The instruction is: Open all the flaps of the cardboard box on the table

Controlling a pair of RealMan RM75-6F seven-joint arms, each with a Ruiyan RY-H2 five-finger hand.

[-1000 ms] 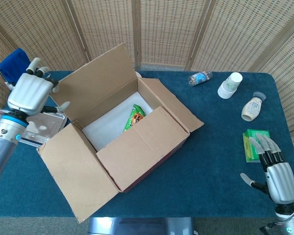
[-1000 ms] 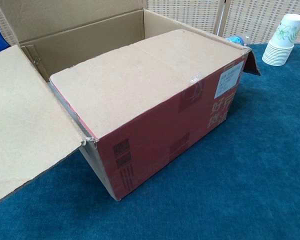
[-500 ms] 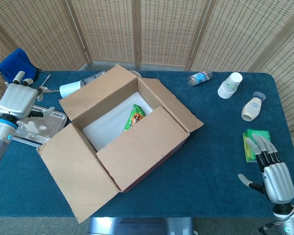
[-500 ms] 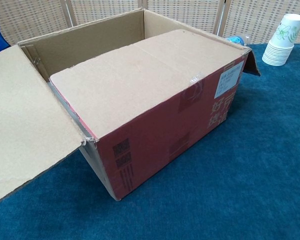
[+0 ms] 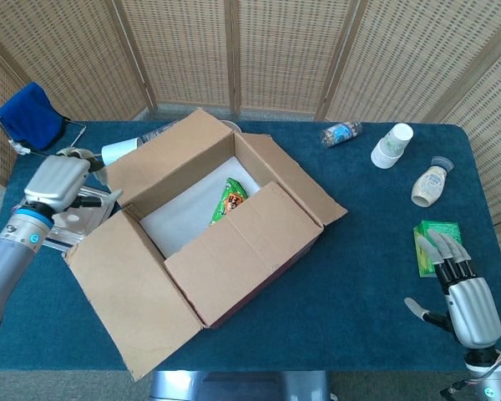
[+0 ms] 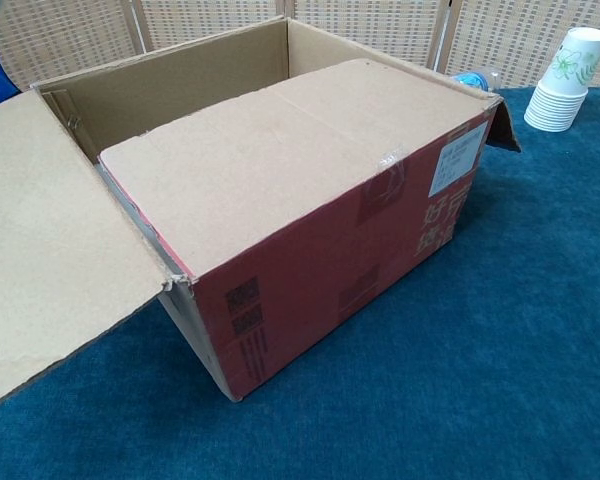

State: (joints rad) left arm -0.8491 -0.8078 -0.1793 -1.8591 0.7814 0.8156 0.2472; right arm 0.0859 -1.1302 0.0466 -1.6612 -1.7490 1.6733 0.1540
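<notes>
Cardboard box is shown at table centre, set askew on the blue cloth. Three flaps are already folded out: far flap, left flap, right flap. Near flap is left lying flat over approx. half the opening; in the chest view it is seen level with the box top, its free edge facing the far wall. A green packet is seen inside on white lining.

Left hand is shown by the far-left box corner, over a clear plastic tray, fingers loosely curled w/ nothing grasped; contact w/ the far flap cannot be judged. Right hand is held at the near-right table edge, well apart from the box, fingers extended and spread, nothing held, beside a green carton.

Step in hand (judged): far flap just finished; last flap pending. Next move calls for fingertips to be slid under the near flap's free edge, the flap then lifted and swung toward the robot past vertical. The right hand is presumably better placed. Box shift should be guarded against.
</notes>
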